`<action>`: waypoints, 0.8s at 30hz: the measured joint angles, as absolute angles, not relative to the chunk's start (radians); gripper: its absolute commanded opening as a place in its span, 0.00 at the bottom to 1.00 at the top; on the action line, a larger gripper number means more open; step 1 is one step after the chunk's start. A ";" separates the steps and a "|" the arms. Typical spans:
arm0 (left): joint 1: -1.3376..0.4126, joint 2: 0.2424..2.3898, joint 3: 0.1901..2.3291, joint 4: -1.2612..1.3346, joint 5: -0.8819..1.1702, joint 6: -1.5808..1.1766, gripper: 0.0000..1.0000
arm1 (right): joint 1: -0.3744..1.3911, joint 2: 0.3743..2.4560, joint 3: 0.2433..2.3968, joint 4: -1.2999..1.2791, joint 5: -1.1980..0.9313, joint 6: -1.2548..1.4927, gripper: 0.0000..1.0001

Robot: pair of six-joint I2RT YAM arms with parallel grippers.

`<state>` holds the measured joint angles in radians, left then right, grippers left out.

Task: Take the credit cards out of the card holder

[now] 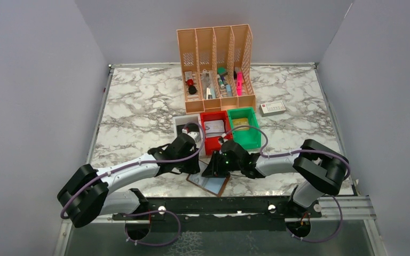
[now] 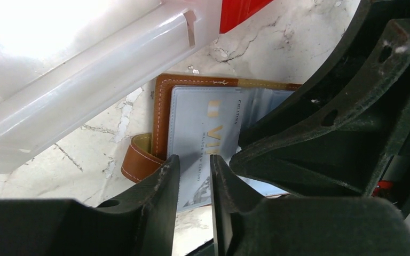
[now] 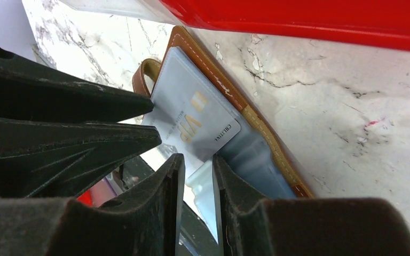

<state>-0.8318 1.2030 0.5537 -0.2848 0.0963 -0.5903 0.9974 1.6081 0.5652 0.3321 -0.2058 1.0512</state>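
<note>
**Both arms at the open card holder, near desk edge**

Top: left fingers [image 1: 196,161] and right fingers [image 1: 214,166] meet over the brown card holder [image 1: 209,185], which lies open mid near edge of the desk [image 1: 133,106], in front of the red bin [image 1: 216,146]. Finger gaps are hidden here.

Left wrist: fingers slightly apart. A pale credit card [image 2: 197,128] shows in the holder, gold "VIP" legible, small print unclear. Strap loop [image 2: 136,157] beside it. Cannot tell whether they grip anything.

Right wrist: fingers slightly apart over the clear sleeve [image 3: 256,154]. "VIP" reads here too. Cannot tell whether they grip anything.

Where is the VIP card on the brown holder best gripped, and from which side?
Its near end, from the table's near edge: the VIP card lies flat on the card holder, far end and left side tight against the stitched border.
</note>
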 measured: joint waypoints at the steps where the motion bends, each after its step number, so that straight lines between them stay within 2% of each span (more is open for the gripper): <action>1: -0.832 1.203 0.553 -0.284 0.099 -0.590 0.26 | 0.997 1.608 0.566 0.329 -0.204 1.055 0.32; 10: -0.833 1.226 0.543 -0.255 0.148 -0.587 0.23 | 0.990 1.613 0.554 0.360 -0.205 1.093 0.32; 19: -0.834 1.234 0.512 -0.220 0.176 -0.597 0.28 | 0.966 1.633 0.517 0.455 -0.241 1.148 0.30; 21: -0.834 1.234 0.510 -0.217 0.176 -0.601 0.25 | 0.966 1.634 0.517 0.455 -0.242 1.150 0.29; 24: -0.834 1.234 0.510 -0.216 0.176 -0.606 0.15 | 0.966 1.634 0.517 0.455 -0.242 1.151 0.28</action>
